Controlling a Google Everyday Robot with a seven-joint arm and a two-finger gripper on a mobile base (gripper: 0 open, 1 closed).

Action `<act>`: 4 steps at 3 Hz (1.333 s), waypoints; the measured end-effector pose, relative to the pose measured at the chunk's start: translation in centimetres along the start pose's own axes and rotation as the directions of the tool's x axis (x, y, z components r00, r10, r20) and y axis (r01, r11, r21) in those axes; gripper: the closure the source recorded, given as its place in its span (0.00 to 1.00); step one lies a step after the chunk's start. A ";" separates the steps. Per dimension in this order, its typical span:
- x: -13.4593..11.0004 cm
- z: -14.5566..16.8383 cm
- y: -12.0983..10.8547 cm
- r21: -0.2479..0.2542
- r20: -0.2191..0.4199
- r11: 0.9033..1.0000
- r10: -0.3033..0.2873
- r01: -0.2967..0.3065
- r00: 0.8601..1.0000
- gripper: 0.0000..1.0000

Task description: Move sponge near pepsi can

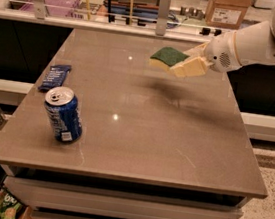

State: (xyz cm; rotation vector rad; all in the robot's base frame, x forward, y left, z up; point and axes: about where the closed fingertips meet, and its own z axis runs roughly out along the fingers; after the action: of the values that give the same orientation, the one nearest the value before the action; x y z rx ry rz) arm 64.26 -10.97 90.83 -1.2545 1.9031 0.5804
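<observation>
Above the far right part of the grey-brown tabletop (173, 146), the cream two-finger gripper (182, 67) on the white robot arm (257, 41) hangs clear of the surface, its fingers pinching the wavy-edged rectangular sponge (167, 56) of pale yellow foam with a dark green scouring top, green face up and slightly tilted. The sponge is in the air, well apart from the blue aluminium pepsi can (63, 114), which stands upright near the front left corner. To do the carry well, I would hold this height while sweeping left and toward the near edge, passing in front of the flat dark blue packet (55, 76) that lies by the left edge behind the can. I would then lower onto the bare table just beside the can's right side without nudging it, since a tall can may tip, and let go only once the foam rests. As for containers, the can's silver top shows a pull tab, but whether it is opened or full cannot be told; the brown cardboard box (229, 7) on the counter behind looks closed
</observation>
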 end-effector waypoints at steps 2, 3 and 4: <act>1.9 0.0 5.3 -0.130 -0.009 0.988 -0.082 0.080 0.997 1.00; 2.3 0.8 8.3 -0.189 -0.009 0.974 -0.126 0.122 0.992 1.00; 2.1 2.2 11.5 -0.223 -0.015 0.962 -0.164 0.156 0.986 1.00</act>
State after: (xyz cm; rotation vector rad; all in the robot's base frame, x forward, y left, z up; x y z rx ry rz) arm 54.12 -5.80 87.42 -1.5537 1.7794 0.7040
